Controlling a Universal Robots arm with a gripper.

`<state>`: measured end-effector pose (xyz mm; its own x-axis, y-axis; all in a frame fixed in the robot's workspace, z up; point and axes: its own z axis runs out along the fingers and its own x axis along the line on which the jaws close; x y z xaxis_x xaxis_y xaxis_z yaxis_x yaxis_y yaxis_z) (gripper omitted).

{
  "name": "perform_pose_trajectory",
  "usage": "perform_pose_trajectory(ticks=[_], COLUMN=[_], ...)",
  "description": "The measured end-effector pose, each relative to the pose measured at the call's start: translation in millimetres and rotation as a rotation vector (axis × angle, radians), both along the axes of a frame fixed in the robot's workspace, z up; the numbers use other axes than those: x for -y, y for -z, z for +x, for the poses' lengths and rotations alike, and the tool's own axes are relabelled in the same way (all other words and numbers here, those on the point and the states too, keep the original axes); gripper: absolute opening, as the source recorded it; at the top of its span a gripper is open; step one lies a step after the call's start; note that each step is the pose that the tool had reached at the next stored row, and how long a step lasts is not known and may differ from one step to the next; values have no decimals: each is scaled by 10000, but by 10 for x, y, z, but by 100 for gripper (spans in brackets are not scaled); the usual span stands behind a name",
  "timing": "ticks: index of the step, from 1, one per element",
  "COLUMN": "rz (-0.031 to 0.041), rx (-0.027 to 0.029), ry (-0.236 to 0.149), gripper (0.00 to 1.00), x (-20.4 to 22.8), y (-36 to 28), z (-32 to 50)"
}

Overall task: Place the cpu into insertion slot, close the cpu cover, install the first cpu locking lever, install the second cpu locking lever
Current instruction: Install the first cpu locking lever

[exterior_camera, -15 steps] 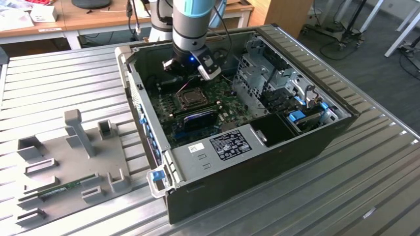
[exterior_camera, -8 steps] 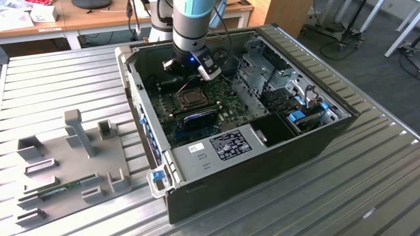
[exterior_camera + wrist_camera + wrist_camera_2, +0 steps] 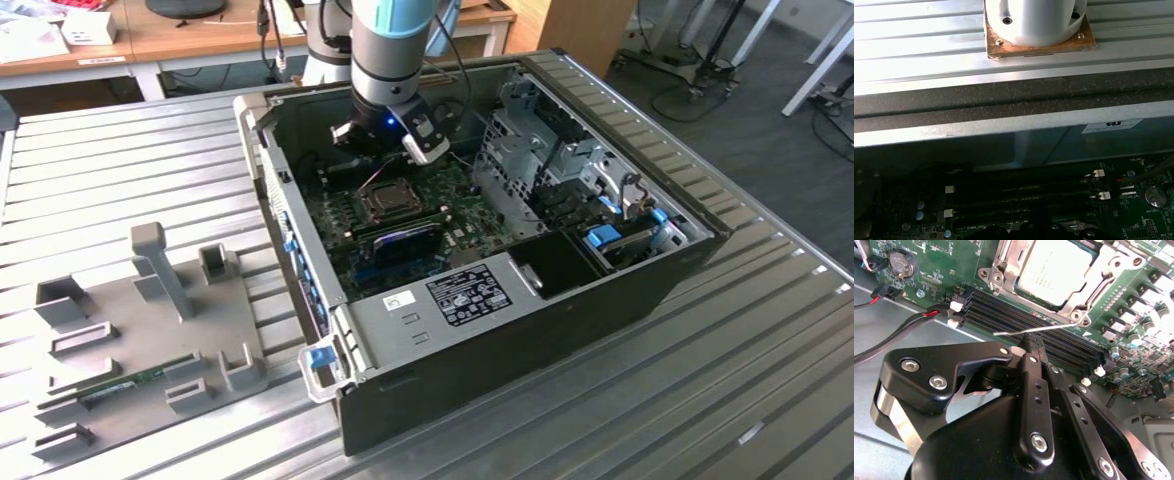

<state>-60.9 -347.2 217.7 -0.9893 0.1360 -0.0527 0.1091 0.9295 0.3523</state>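
Cpu [image 3: 1054, 271] just beyond tool [image 3: 1032, 343]

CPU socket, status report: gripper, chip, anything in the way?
Gripper shut, tips at the thin lever; hold on it unclear. Chip seated, cover down over it. Memory slots beside the lever, nothing blocking seen.

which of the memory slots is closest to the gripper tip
The innermost memory slot, the one nearest the cpu. In the second wrist view the gripper tip is near it.
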Motion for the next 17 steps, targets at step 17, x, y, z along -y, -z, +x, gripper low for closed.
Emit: perform_pose_trajectory(ticks=[17], rz=[11], rx=[2], ry=[0], gripper=[10], x=[0], y=[28], z=[14])
